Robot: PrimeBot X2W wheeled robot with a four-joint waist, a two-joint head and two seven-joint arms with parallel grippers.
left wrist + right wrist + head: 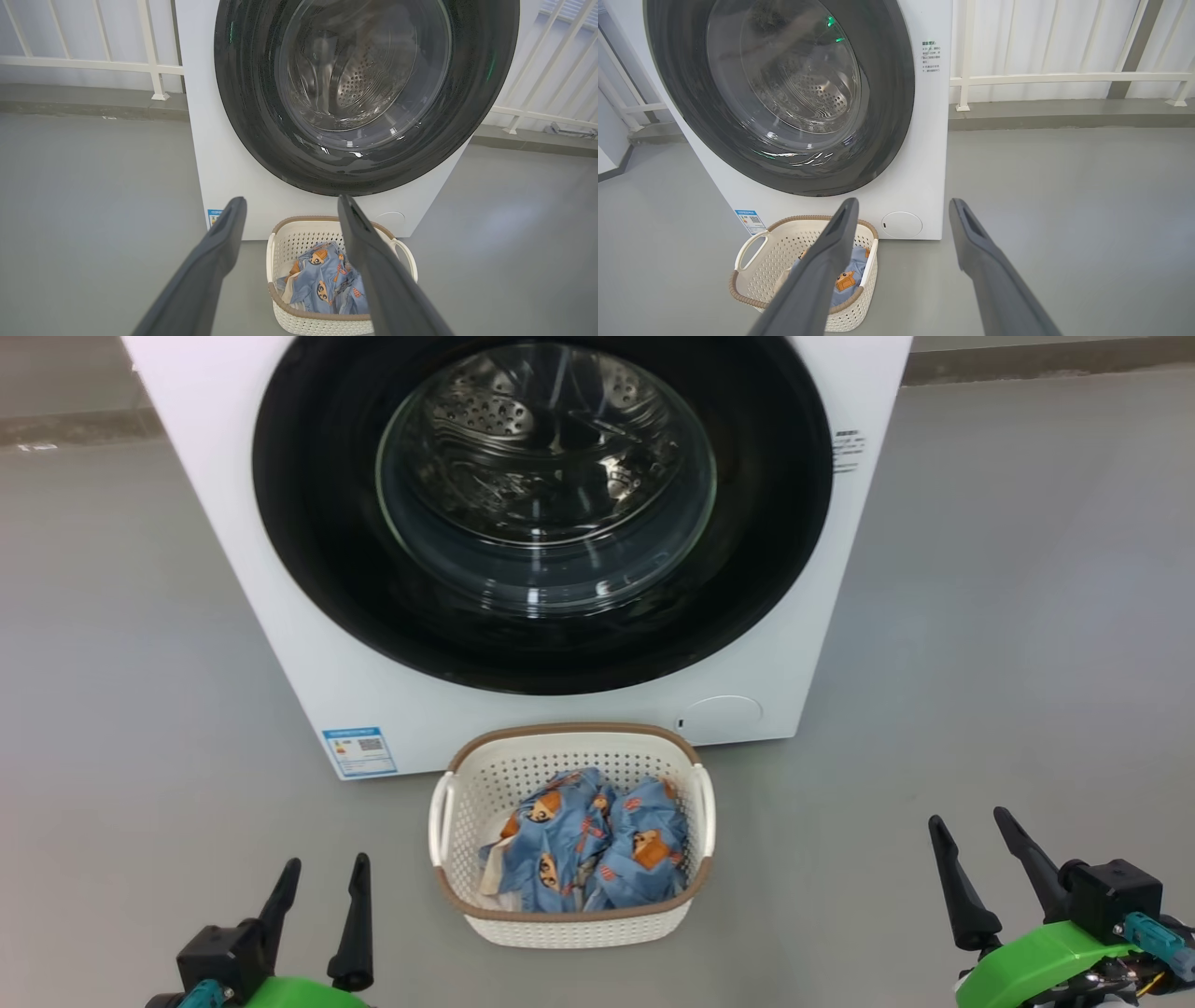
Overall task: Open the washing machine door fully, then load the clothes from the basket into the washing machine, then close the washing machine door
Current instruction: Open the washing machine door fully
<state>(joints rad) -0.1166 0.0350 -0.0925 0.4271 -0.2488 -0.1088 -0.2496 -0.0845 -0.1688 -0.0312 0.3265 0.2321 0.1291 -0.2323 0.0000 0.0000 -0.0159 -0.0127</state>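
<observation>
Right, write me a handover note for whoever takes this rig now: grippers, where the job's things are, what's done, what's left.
Left gripper: open, empty, low on the left.
Right gripper: open, empty, low on the right.
Washing machine door: shut on the washing machine.
Clothes: bunched in the basket, which stands on the floor just in front of the machine, between the two grippers.
Done: nothing yet.
Left: open the door fully, load the clothes, close the door.
</observation>
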